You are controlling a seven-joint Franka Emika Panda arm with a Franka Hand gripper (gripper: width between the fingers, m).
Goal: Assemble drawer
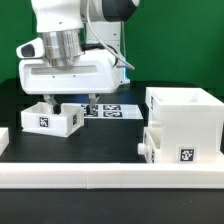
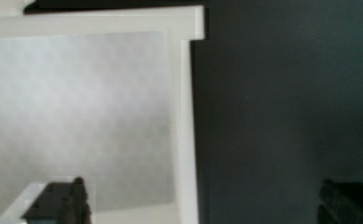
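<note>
The loose drawer box (image 1: pixel 52 118) sits on the worktop (image 1: pixel 105 140) at the exterior view's left, well apart from the cabinet (image 1: pixel 185 115) at the right, so I judge insertion is not yet done. My claw (image 1: pixel 68 100) hangs spread wide, straddling one drawer wall (image 2: pixel 185 120), gripping nothing.

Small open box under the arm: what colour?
White plastic open box, black-and-white square tag on its side; clearest in exterior view.
</note>
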